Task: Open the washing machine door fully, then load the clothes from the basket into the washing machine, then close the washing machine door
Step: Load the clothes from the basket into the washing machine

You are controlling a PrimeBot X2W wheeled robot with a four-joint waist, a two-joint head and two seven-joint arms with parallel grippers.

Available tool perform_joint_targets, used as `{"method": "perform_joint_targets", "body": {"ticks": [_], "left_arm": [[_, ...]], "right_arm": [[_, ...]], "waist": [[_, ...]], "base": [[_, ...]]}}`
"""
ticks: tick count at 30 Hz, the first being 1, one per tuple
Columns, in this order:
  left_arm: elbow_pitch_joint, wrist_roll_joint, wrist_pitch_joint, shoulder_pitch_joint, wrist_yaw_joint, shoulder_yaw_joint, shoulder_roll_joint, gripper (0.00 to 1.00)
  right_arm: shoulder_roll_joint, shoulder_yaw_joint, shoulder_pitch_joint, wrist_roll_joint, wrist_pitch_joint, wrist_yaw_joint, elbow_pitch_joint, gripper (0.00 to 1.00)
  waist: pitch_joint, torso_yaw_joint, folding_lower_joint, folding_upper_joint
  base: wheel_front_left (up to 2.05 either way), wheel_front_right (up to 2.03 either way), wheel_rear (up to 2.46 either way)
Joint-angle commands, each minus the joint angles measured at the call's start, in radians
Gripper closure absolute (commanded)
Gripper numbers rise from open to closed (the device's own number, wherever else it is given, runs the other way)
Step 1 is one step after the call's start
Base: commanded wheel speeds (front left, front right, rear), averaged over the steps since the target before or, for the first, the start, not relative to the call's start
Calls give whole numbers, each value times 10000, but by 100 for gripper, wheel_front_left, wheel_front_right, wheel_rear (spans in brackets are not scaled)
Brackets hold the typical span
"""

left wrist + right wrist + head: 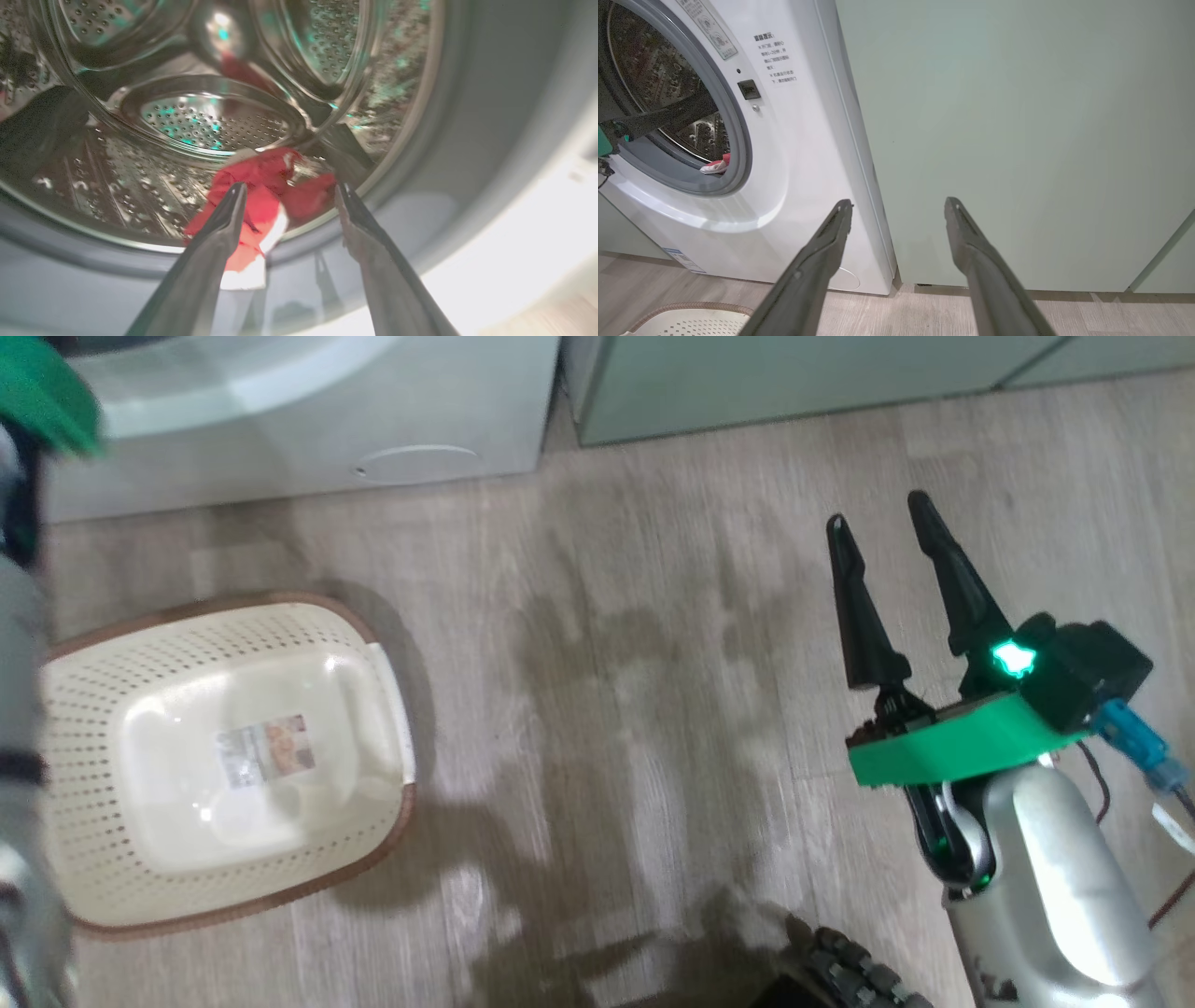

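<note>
Clothes [261, 196]: where?

Down in the drum [210, 126] of the washing machine [798, 163], red with a white edge, bunched at the front lip just inside the grey gasket [467, 140]. Glimpsed too from the right wrist, low in the round opening.

Left gripper [292, 187]?

Spread wide, holding nothing, pointing into the drum with the bundle just past and between the fingertips. Touching the cloth or not: cannot tell.

Basket [84, 728]?

On the wooden floor [653, 663] in front of the machine, upright, label [264, 749] showing on its bottom, brown rim all round.

Right gripper [877, 511]?

Also wide, gripping nothing, hanging above bare floor well to the right of the basket, aimed toward the pale green cabinet [1017, 140] beside the machine.

Anything else on the machine's front?

Small round flap [415, 462] low down, near the floor.
</note>
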Motion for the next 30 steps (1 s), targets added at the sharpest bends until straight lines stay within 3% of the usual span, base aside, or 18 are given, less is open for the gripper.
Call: {"method": "perform_joint_targets", "body": {"ticks": [1,8,20,30], "left_arm": [[-734,-34,-94,476,-6,208,310,0],[-3098,197,-94,2968,371,304,-245,0],[-6580,513,-95,6316,1616,1324,-1803,0],[-7038,915,-95,7415,1531,1477,-2522,0]], "right_arm": [[-24,141,304,-124,-92,0,-379,0],[-51,-62,669,-278,-92,0,-548,0],[-157,-180,925,-378,-92,0,-684,0],[-136,-181,1001,-340,-92,0,-658,0]], "waist": [[-276,242,1,-1],[-524,500,1,-1],[-708,696,1,-1],[-767,740,1,-1]], "base": [[0,0,0],[0,0,0],[0,0,0],[0,0,0]]}}
